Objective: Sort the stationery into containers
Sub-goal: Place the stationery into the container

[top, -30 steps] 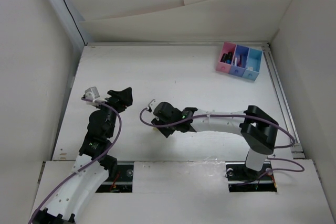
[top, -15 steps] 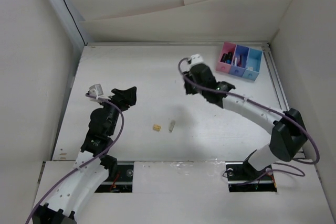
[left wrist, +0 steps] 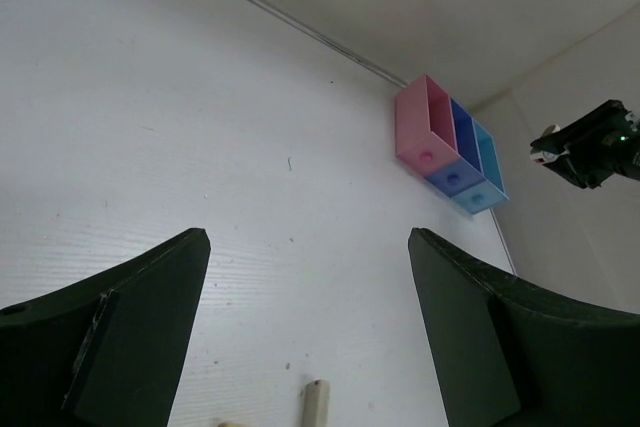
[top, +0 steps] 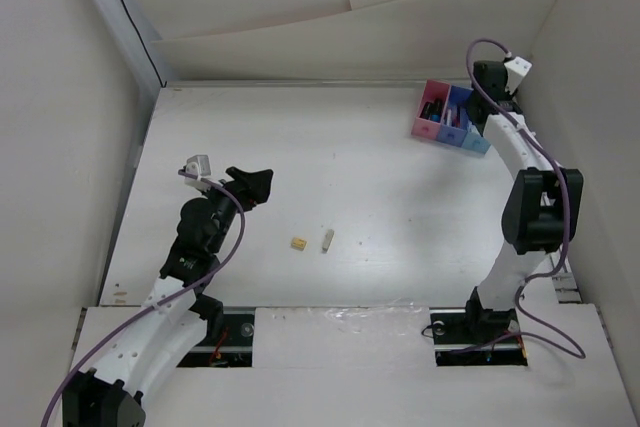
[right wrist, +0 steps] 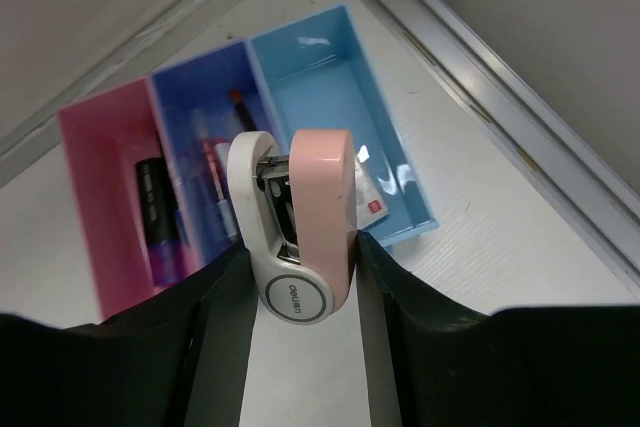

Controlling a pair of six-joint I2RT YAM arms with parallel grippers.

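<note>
Pink-and-white stapler (right wrist: 300, 212) in the right gripper (right wrist: 300, 269): wrist view only (overhead hides it).

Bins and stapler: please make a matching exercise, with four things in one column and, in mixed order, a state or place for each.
1. stapler
2. pink bin
3. light blue bin
4. left gripper

a. open, empty
b. holds a dark tube
c. clamped in the right gripper
d. right end of the row

Pairs: 1-c, 2-b, 3-d, 4-a
</note>
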